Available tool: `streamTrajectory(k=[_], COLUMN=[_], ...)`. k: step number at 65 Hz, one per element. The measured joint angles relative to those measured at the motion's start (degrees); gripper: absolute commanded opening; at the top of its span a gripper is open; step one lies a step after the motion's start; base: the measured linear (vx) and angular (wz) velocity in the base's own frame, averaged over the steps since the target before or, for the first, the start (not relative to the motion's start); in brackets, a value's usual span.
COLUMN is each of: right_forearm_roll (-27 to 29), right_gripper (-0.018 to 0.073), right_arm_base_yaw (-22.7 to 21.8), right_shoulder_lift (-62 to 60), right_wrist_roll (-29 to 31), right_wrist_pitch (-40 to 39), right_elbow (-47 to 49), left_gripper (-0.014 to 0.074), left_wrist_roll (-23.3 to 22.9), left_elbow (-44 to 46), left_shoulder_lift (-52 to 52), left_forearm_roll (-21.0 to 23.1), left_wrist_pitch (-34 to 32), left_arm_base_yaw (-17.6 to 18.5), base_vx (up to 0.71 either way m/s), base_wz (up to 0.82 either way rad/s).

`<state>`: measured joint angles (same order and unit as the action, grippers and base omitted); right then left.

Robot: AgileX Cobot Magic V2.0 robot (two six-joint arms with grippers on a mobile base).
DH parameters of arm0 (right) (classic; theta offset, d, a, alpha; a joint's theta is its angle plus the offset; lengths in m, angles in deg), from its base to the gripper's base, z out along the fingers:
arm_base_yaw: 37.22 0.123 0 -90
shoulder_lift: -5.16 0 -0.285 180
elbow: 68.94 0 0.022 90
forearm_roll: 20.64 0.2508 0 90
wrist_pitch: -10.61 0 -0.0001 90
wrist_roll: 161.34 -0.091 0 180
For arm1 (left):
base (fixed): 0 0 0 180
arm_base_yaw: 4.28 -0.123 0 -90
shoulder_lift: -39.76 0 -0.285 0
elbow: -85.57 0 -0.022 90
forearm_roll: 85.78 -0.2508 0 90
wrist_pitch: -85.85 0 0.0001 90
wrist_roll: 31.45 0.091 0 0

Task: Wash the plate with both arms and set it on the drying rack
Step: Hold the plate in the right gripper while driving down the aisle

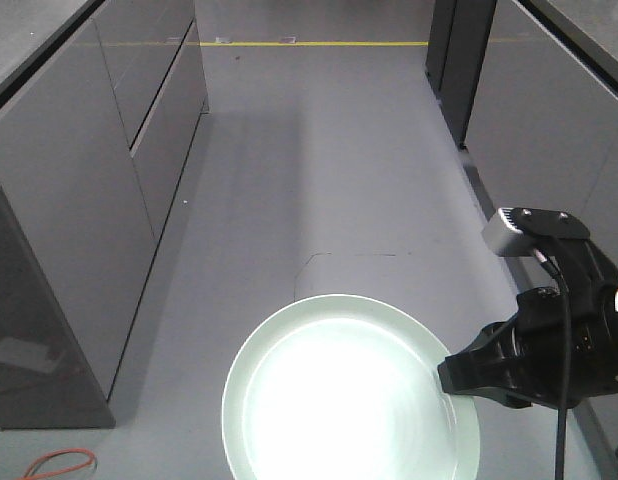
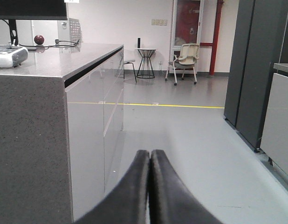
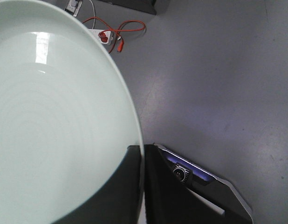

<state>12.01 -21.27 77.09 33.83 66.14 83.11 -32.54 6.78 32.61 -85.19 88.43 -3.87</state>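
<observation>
The pale mint-green plate [image 1: 344,405] hangs above the grey floor at the bottom of the front view, face up and brightly lit. My right gripper [image 1: 451,378] is shut on its right rim. In the right wrist view the plate [image 3: 55,116] fills the left half, its edge pinched in my right gripper [image 3: 142,156]. The left gripper [image 2: 150,161] points down the aisle, its two dark fingers pressed together with nothing between them. The left arm does not show in the front view. The drying rack is out of view.
Grey cabinets [image 1: 79,200] line the left of the aisle, with dark cabinets [image 1: 469,60] on the right. A yellow floor line [image 1: 309,43] crosses far ahead. An orange cable with a power strip [image 3: 106,33] lies on the floor. A counter [image 2: 51,56], chair [image 2: 185,60] and small table [image 2: 146,60] show in the left wrist view.
</observation>
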Motion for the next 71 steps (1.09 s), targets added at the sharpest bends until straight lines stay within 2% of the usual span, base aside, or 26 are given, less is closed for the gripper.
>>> streamTrajectory(k=[71], right_forearm_roll=[-0.05], right_gripper=[-0.0008], right_arm_base_yaw=[0.0], right_shoulder_lift=[0.0], right_wrist_roll=[0.0], right_wrist_pitch=[0.0], right_elbow=[0.0], left_gripper=[-0.0006], left_wrist_roll=[0.0], left_elbow=[0.0], left_shoulder_lift=[0.0], left_forearm_roll=[0.0], left_wrist_pitch=[0.0], left_arm_base_yaw=[0.0], base_vx=[0.24], base_wz=[0.01])
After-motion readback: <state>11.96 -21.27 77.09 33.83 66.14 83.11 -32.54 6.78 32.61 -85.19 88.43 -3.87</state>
